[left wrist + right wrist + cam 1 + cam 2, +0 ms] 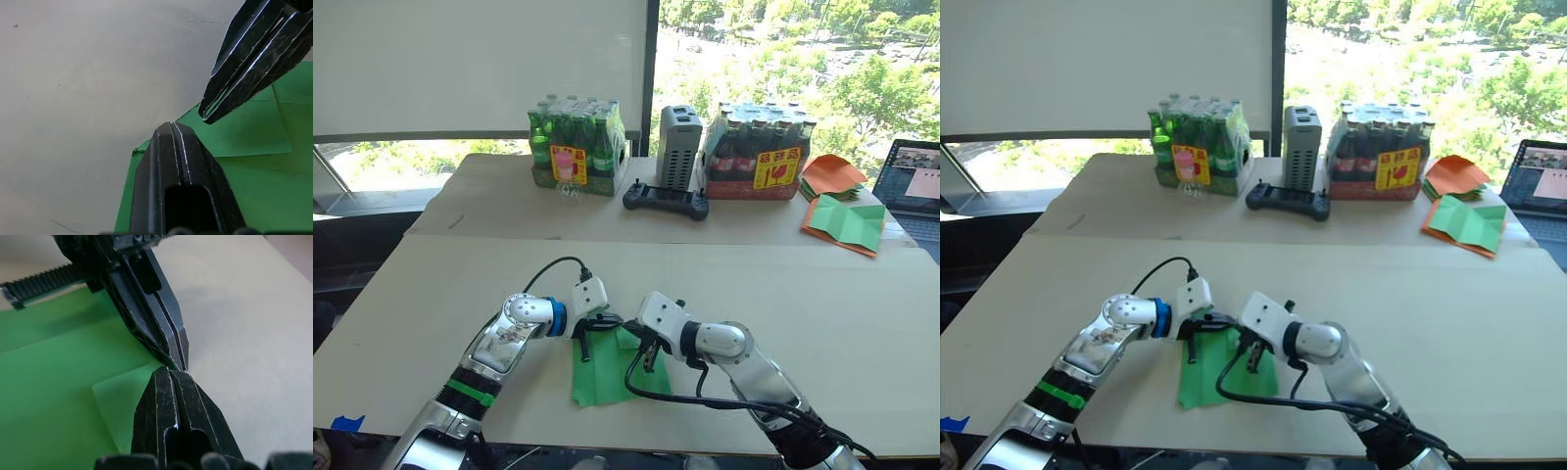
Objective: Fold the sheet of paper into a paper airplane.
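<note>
A: What is the biggest thing here?

B: The desk (822, 313). It is wide and pale. A second board lies behind it, by the window.

A: What stands at the back?

B: A pack of green bottles (576, 145) and a pack of dark bottles (756, 150). A grey box (678, 145) stands between the two packs. A black controller (666, 202) lies just in front of the box. To the right are orange sheets (832, 174) and a green sheet with an orange edge (847, 225). A laptop (915, 186) sits at the far right.

A: Where is the paper?

B: The paper (602, 372) is bright green. It lies flat at the near edge of the desk, between the two arms. One corner at its far edge is folded over, making a small lighter flap (120, 401).

A: What are the pincers doing?

B: The left pincer (584, 327) is pressed together, with no gap between its fingers. Its tip points down at the far edge of the paper. The right pincer (649, 358) is pressed together too. Its tip is down by the folded flap.

A: Are they close to each other?

B: Yes. In the right wrist view the two tips nearly meet, just at the corner of the flap (244, 132). I cannot tell if they touch. Neither pincer grips the paper.
</note>
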Tool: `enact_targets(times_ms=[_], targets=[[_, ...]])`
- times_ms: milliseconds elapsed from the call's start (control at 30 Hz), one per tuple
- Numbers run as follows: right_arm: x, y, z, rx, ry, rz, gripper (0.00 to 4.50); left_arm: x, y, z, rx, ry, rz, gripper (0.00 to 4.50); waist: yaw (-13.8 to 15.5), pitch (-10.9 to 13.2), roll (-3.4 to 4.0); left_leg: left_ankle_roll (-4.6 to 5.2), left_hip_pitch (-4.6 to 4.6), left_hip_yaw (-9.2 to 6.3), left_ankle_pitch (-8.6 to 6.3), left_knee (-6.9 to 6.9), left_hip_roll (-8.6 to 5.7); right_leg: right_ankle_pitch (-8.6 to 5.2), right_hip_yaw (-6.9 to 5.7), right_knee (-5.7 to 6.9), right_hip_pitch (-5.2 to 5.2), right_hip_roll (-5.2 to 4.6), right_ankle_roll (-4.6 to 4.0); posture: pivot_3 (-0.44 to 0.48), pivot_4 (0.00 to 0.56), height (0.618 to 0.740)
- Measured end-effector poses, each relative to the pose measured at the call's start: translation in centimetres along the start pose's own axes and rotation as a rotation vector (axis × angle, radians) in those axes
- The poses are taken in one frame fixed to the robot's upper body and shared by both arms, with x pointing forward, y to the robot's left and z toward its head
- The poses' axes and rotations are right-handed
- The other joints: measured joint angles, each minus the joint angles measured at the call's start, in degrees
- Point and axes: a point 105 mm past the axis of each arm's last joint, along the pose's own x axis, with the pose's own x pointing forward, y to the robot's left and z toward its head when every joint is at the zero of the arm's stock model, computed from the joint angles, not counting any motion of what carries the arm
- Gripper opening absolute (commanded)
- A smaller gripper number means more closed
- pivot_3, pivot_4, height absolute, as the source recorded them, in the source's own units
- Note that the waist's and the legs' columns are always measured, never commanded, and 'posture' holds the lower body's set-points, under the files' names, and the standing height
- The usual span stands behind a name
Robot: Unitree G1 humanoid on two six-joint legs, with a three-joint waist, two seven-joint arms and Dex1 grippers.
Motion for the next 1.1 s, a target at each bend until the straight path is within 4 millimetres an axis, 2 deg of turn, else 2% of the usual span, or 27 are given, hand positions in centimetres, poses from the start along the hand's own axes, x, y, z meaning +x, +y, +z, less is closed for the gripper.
enact_targets(times_ms=[167,600,1100], targets=[[0.2,-0.6,-0.5,-0.006,0.027,-0.021,0.03,0.0,0.0,0.0,0.000,0.001,0.002,0.00,-0.04,0.00,0.00,0.00,0.00,0.00,0.00,0.00,0.00,0.00,0.00,0.00,0.00,0.00,0.00,0.000,0.150,0.675],[0.1,0.0,-1.0,0.002,0.087,-0.008,0.03,0.0,-0.2,-0.2,0.005,0.011,0.000,0.00,-0.06,-0.58,0.02,0.01,0.06,0.00,-0.01,-0.06,0.01,0.00,0.00,-0.06,0.05,0.00,0.00,0.000,0.150,0.675],[-2.0,0.6,-2.1,0.021,0.129,-0.020,0.03,0.0,-0.5,-0.5,0.007,0.023,-0.010,0.00,0.44,-1.03,0.02,0.11,0.11,0.00,-0.06,-0.08,0.00,-0.01,-0.01,-0.19,0.07,0.00,0.01,0.000,0.150,0.675]])
